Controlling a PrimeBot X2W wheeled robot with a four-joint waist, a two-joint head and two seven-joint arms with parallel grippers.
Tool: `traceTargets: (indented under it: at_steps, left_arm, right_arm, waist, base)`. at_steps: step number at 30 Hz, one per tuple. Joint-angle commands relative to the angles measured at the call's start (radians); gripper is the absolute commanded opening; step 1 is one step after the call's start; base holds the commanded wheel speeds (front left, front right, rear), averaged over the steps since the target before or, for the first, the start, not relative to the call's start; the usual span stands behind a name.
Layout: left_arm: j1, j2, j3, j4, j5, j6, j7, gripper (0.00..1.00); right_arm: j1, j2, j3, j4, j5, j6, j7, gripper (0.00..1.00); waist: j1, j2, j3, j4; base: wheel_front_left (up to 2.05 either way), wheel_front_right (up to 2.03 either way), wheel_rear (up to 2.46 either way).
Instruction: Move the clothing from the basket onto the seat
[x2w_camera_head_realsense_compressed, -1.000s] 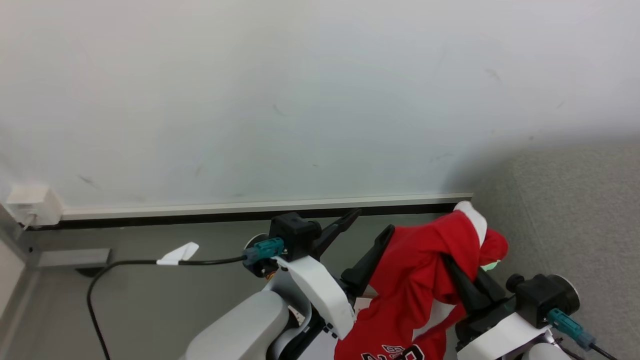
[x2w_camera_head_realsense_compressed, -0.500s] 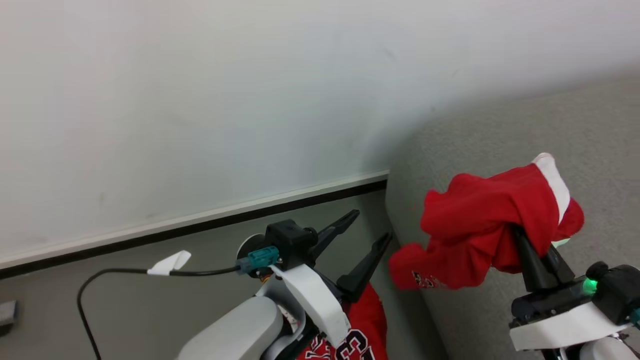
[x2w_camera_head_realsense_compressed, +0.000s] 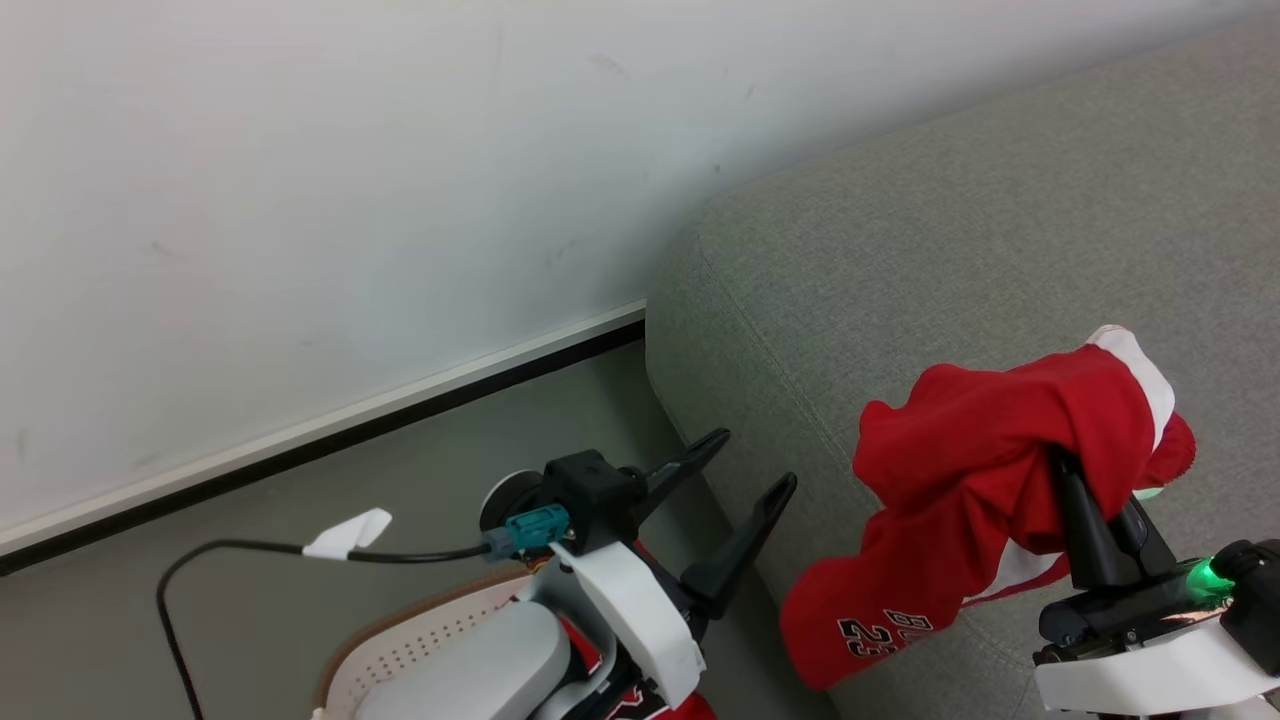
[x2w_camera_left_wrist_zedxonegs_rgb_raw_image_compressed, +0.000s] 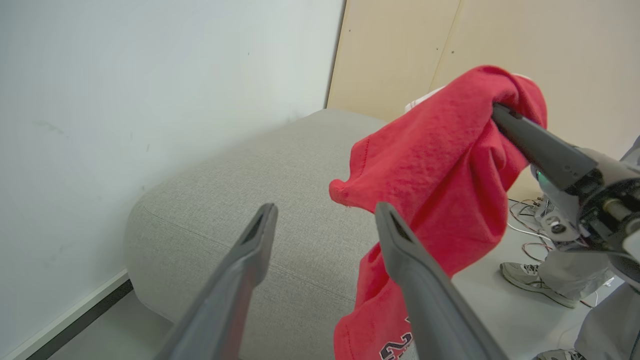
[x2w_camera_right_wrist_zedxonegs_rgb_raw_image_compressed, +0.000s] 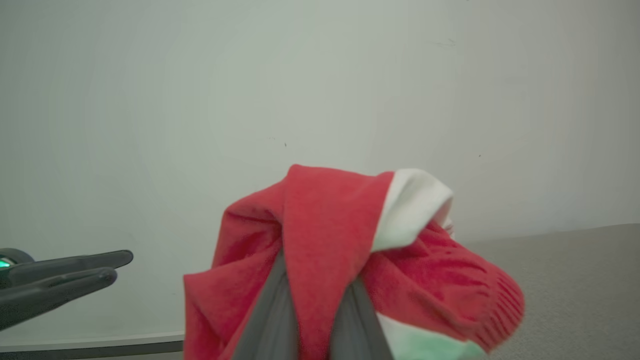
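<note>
A bright red jersey, the clothing (x2w_camera_head_realsense_compressed: 970, 470), hangs bunched from my right gripper (x2w_camera_head_realsense_compressed: 1065, 470), which is shut on it. The garment hangs above the front left corner of the light grey seat (x2w_camera_head_realsense_compressed: 950, 230); its lower end with dark numerals (x2w_camera_head_realsense_compressed: 880, 630) dangles past the seat's edge. My left gripper (x2w_camera_head_realsense_compressed: 757, 458) stands open and holds nothing, left of the seat's corner. The white basket (x2w_camera_head_realsense_compressed: 430, 630) with its brown rim peeks out under my left arm, with more red cloth (x2w_camera_head_realsense_compressed: 650, 705) in it. In the wrist views the clothing (x2w_camera_left_wrist_zedxonegs_rgb_raw_image_compressed: 440, 170) (x2w_camera_right_wrist_zedxonegs_rgb_raw_image_compressed: 325, 225) drapes over the right fingers (x2w_camera_left_wrist_zedxonegs_rgb_raw_image_compressed: 530, 135).
A white wall (x2w_camera_head_realsense_compressed: 300, 200) with a dark skirting strip (x2w_camera_head_realsense_compressed: 330, 440) runs behind the seat. A black cable with a white tag (x2w_camera_head_realsense_compressed: 345, 533) hangs from my left gripper's camera above the grey floor. A person's shoe (x2w_camera_left_wrist_zedxonegs_rgb_raw_image_compressed: 530, 280) and loose wires (x2w_camera_left_wrist_zedxonegs_rgb_raw_image_compressed: 525, 220) are on the floor beyond the seat.
The head camera has swung right, bringing the seat into view. My right gripper has carried the red garment from beside the left gripper to above the seat's corner.
</note>
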Motion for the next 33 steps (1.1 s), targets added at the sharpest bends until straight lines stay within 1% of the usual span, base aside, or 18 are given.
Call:
traceTargets:
  at_steps: [1, 6, 11, 15, 16, 18, 20, 27, 33]
  left_arm:
    - [0.003, 0.011, -0.002, -0.003, 0.010, 0.000, 0.001, 1.00]
    - [-0.007, 0.016, -0.007, -0.016, 0.017, -0.005, -0.002, 1.00]
    - [-0.013, 0.040, -0.012, -0.031, 0.025, -0.007, 0.009, 1.00]
    - [-0.027, 0.063, -0.020, -0.063, 0.034, -0.010, 0.032, 1.00]
    - [-0.031, 0.073, -0.021, -0.070, 0.036, -0.011, 0.037, 1.00]
    - [-0.043, 0.092, -0.023, -0.096, 0.038, -0.012, 0.051, 1.00]
    - [-0.056, 0.109, -0.027, -0.128, 0.048, -0.016, 0.067, 1.00]
    - [-0.093, 0.197, -0.024, -0.231, 0.082, -0.030, 0.098, 1.00]
    - [-0.121, 0.247, -0.012, -0.290, 0.096, -0.040, 0.100, 1.00]
  right_arm:
    - [0.011, 0.002, -0.005, -0.011, -0.009, -0.002, 0.000, 0.00]
    - [-0.001, 0.009, -0.018, -0.021, -0.016, -0.002, 0.000, 0.00]
    - [-0.067, 0.013, -0.036, -0.019, -0.019, -0.002, 0.000, 0.00]
    - [-0.155, -0.007, -0.059, 0.015, 0.011, -0.002, 0.004, 0.00]
    - [-0.181, -0.021, -0.066, 0.026, 0.007, -0.002, 0.008, 0.00]
    - [-0.233, -0.031, -0.086, 0.038, 0.013, -0.002, 0.015, 0.00]
    - [-0.282, -0.059, -0.110, 0.046, 0.004, -0.002, 0.037, 0.00]
    - [-0.452, -0.115, -0.252, 0.078, 0.013, -0.002, 0.117, 0.00]
    - [-0.550, -0.144, -0.412, 0.108, -0.011, -0.002, 0.185, 0.00]
  waist:
    - [0.0000, -0.0001, 0.012, -0.008]
    - [0.0000, -0.0001, 0.034, 0.000]
    - [0.0000, -0.0001, 0.076, 0.013]
    - [0.0000, -0.0001, 0.133, 0.036]
    - [0.0000, -0.0001, 0.149, 0.043]
    - [0.0000, -0.0001, 0.192, 0.061]
    - [0.0000, -0.0001, 0.245, 0.085]
    - [0.0000, -0.0001, 0.423, 0.160]
    - [0.0000, -0.0001, 0.537, 0.223]
  base:
    - [0.00, 0.00, 0.00]
    - [0.00, 0.00, 0.00]
    - [0.00, 0.00, 0.00]
    - [0.00, 0.00, 0.00]
    - [0.00, 0.00, 0.00]
    - [0.00, 0.00, 0.00]
    - [0.00, 0.00, 0.00]
    - [0.00, 0.00, 0.00]
    - [0.00, 0.00, 0.00]
